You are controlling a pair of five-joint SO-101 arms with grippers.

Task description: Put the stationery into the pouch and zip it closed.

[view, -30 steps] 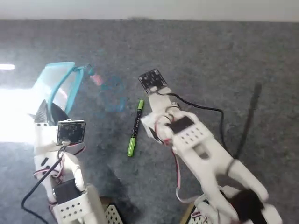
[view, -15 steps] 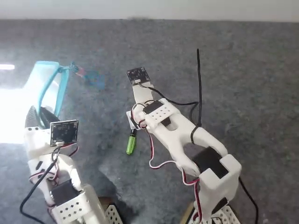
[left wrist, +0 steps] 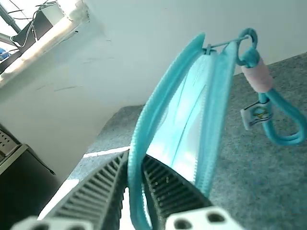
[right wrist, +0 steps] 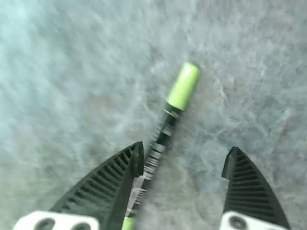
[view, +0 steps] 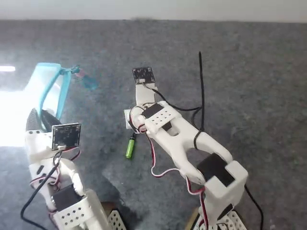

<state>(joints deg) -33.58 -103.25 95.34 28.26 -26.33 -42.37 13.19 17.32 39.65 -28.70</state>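
Left gripper (left wrist: 135,165) clamped on rim of translucent turquoise zip pouch (left wrist: 192,115), upright at left. Right gripper (right wrist: 184,158) spread wide above green-and-black marker pen (right wrist: 181,88), which lies mid-table on grey felt (view: 240,72).

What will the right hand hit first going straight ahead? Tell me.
Likely the green-capped black marker pen, lying on the grey felt surface by one finger of the open right hand, off-centre; depth is unclear.

The pouch (view: 48,87) stands left of the marker (view: 130,147) (the two well apart).
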